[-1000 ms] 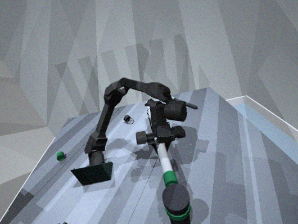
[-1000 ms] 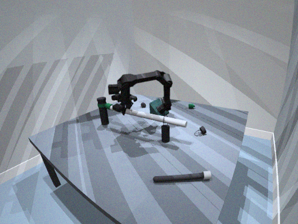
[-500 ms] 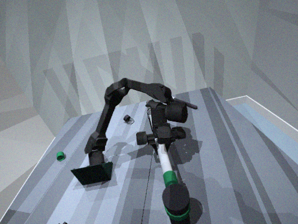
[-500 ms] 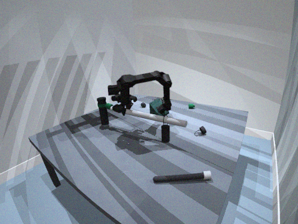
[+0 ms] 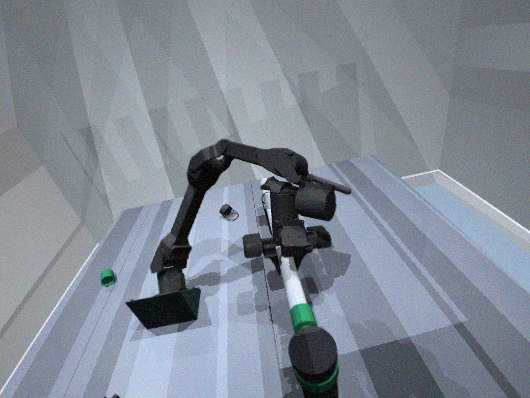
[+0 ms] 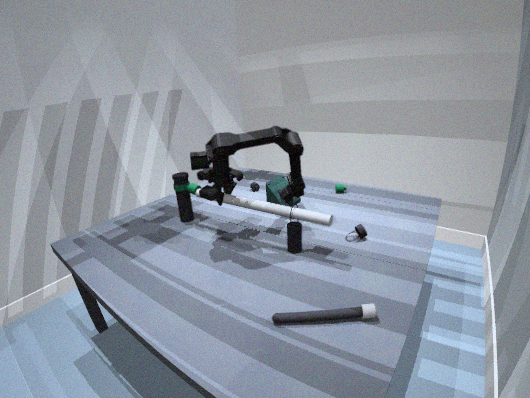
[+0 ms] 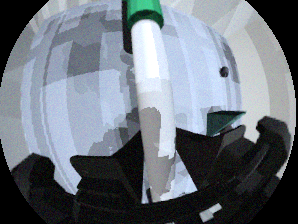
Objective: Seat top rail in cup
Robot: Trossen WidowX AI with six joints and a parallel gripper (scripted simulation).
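The white rail (image 5: 294, 287) (image 6: 270, 207) (image 7: 148, 62) runs from the small post (image 6: 294, 237), where a thin loop surrounds it, to the big post (image 5: 313, 350) (image 6: 185, 206). Its cut end is at the mouth of the green rail-end cup (image 5: 303, 316) (image 6: 192, 188) (image 7: 145, 14) and appears inside it; the depth is hidden. The cup points along the rail. The green brace band (image 5: 319, 384) (image 6: 180, 188) sits up near the post cap. My gripper (image 5: 288, 261) (image 6: 220, 198) (image 7: 155, 131) is shut on the rail, a short way back from the cup.
The arm stands on a dark green wedge base (image 5: 165, 310) (image 6: 280, 191) (image 7: 224, 122) beside the rail. A loose green cup (image 5: 107, 277) (image 6: 340, 188), a black cap with a wire loop (image 6: 360, 230) and a dark tube with a white end (image 6: 320, 315) lie on the table.
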